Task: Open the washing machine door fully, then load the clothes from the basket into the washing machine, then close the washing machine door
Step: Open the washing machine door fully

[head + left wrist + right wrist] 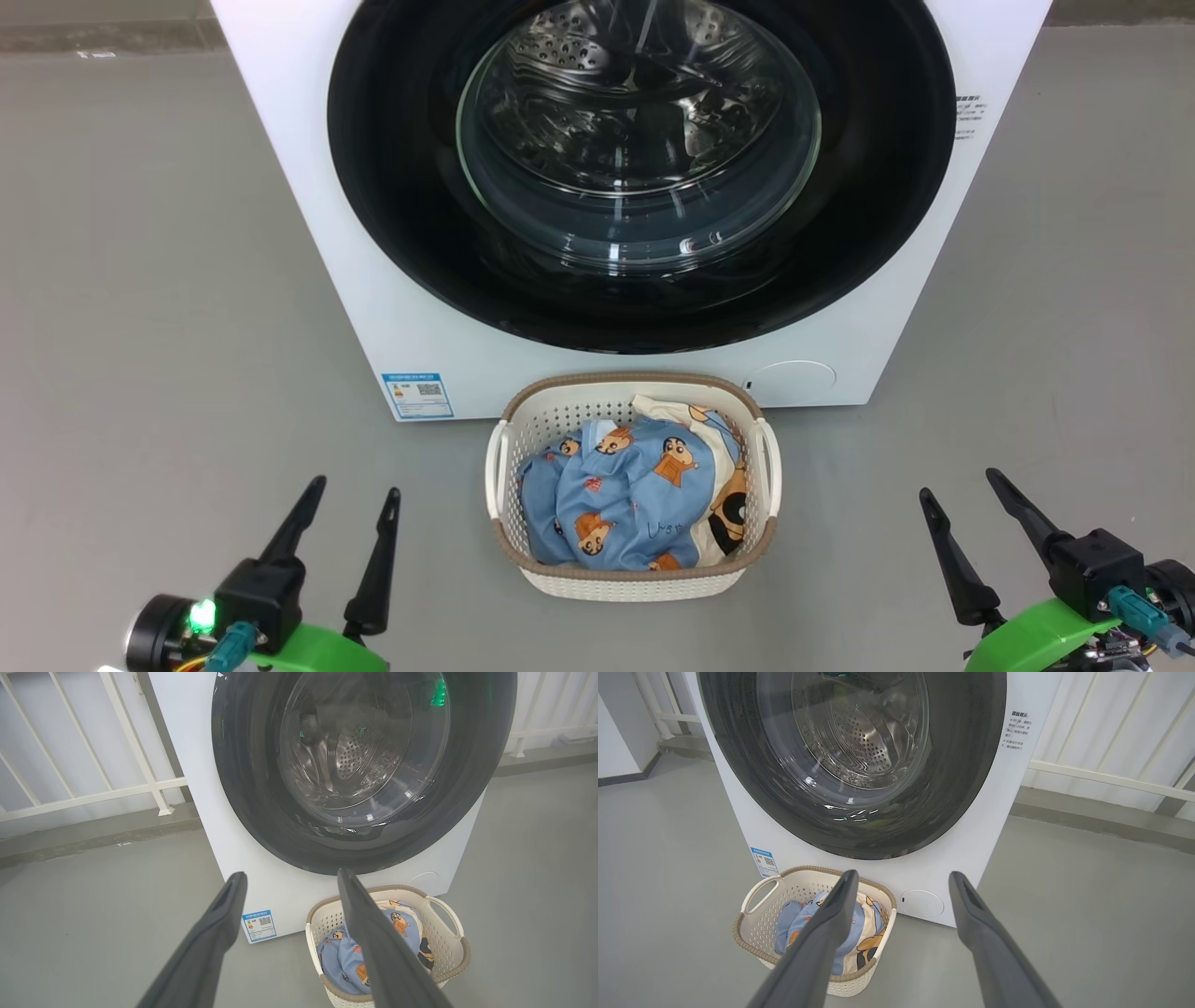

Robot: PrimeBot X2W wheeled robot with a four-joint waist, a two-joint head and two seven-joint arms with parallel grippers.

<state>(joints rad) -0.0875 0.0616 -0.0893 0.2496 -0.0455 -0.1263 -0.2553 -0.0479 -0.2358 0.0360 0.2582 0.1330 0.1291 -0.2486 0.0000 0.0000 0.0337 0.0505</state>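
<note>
The white washing machine (373, 280) stands ahead with its round black-ringed door (401, 187) shut flat against the front; the steel drum shows through the glass bowl. On the floor before it sits the cream basket (509, 448) holding the light-blue printed clothes (616, 504) and a cream piece. My left gripper (357, 489) is open at the lower left, apart from the basket. Lower right, my right gripper (958, 485) is open too, with nothing between its fingers. In the wrist views the door (243, 779) (971, 765) and the basket (448, 947) (752, 924) lie beyond the open fingers.
Grey floor (140, 327) spreads to both sides of the machine. A white railing (93, 788) runs behind it on the left and another railing (1111, 779) on the right. A blue label sticker (417, 394) sits low on the machine's front.
</note>
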